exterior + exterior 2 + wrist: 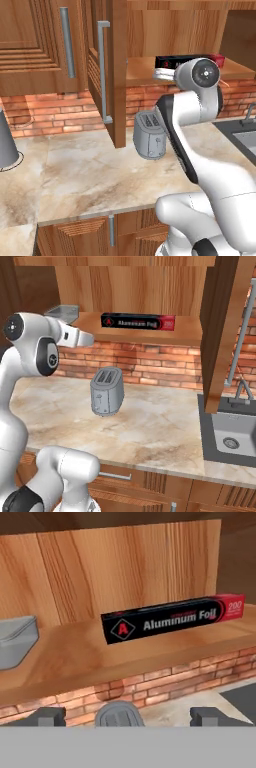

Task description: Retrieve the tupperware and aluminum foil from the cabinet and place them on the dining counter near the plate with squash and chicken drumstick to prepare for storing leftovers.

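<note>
The gripper (128, 716) sits spread wide and empty just short of the open cabinet (150, 286), lined up for a reach; the foil box (172, 618) and grey tub (15, 641) wait on its shelf, above the toaster (107, 391).

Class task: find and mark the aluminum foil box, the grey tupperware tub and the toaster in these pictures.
aluminum foil (172, 618): hand view, middle of its black front face.
tupperware (15, 642): hand view, its grey side wall.
toaster (106, 392): right base view, its silver side.
</note>
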Controlling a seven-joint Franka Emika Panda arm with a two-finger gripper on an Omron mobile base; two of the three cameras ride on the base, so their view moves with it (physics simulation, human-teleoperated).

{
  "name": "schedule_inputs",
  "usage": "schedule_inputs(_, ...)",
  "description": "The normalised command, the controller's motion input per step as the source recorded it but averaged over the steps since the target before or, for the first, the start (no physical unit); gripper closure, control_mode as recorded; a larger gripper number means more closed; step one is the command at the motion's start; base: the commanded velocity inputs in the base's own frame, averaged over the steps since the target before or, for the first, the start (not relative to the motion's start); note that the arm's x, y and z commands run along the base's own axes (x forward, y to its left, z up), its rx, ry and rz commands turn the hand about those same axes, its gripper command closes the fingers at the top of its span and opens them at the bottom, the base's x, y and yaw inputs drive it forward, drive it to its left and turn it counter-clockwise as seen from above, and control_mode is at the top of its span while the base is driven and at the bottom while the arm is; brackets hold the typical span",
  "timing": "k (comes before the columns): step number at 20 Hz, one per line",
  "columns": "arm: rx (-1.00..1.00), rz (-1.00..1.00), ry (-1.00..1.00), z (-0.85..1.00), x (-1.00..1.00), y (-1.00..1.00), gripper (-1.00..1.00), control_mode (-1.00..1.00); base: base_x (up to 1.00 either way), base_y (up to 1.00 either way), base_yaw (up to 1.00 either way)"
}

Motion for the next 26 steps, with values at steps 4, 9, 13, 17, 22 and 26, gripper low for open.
schedule_inputs(4,0.23,-0.1,0.07,0.26,0.2,-0.18,-1.0,-1.0,0.0,0.0,0.0)
schedule_inputs(9,0.14,-0.05,0.07,0.02,0.25,-0.11,-1.0,-1.0,0.0,0.0,0.0)
schedule_inputs(13,0.01,-0.04,0.0,0.0,0.25,0.0,-1.0,-1.0,0.0,0.0,0.0)
schedule_inputs(17,0.0,-0.04,0.0,0.0,0.33,0.04,-1.0,-1.0,0.0,0.0,0.0)
schedule_inputs(22,0.0,-0.03,0.01,-0.07,0.34,0.04,-1.0,-1.0,0.0,0.0,0.0)
schedule_inputs(26,0.0,-0.03,0.01,-0.13,0.37,0.08,-1.0,-1.0,0.0,0.0,0.0)
